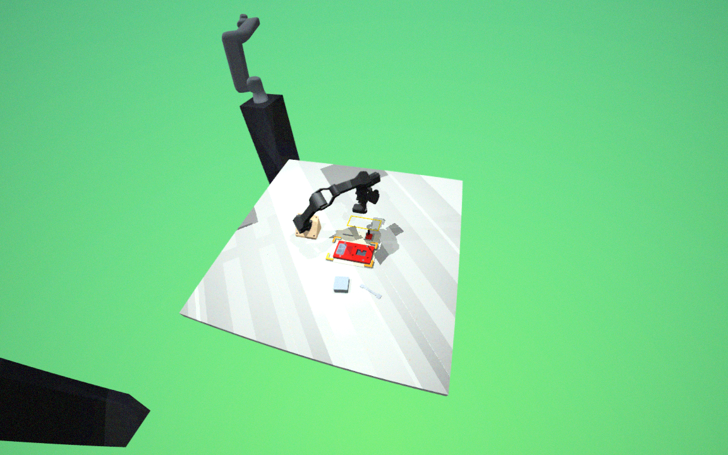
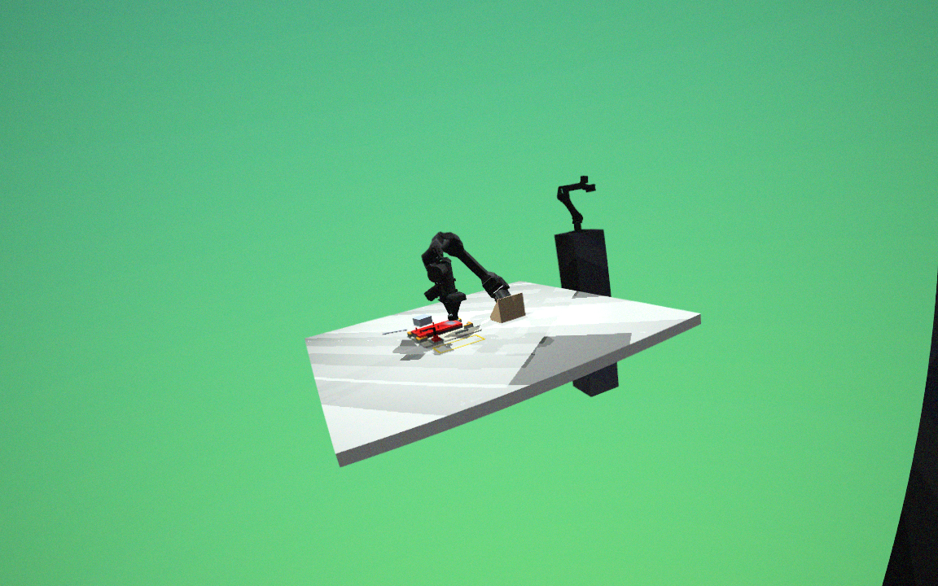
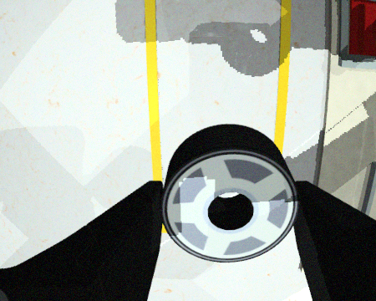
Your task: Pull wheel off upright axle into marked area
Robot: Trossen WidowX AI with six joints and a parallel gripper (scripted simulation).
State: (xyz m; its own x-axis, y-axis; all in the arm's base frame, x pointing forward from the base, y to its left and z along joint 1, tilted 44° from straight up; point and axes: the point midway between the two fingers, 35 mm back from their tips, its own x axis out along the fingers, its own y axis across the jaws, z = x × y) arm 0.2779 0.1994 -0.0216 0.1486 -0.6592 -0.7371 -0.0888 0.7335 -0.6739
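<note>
The wheel (image 3: 210,240), with a black tyre and pale spoked hub, is held between both fingers of my gripper (image 3: 228,194) (image 1: 359,210) (image 2: 453,316), which is shut on it. Its centre hole shows no axle through it. The marked area is a yellow outline (image 3: 153,96) (image 1: 364,217) (image 2: 461,347) on the table. In the wrist view the wheel appears over its lower end; its height is hard to tell. The upright axle's red base (image 1: 369,237) (image 2: 435,338) (image 3: 363,33) stands beside the outline, off to the upper right in the wrist view. The wheel is too small to make out in the top and exterior views.
A red board (image 1: 347,258) (image 2: 443,328) with orange corner brackets lies beyond the axle. A thin dark bar (image 1: 347,234) (image 3: 368,190) lies between the board and the outline. A grey-blue block (image 1: 341,284) (image 2: 422,321) and a pale spanner-like tool (image 1: 370,291) lie farther off.
</note>
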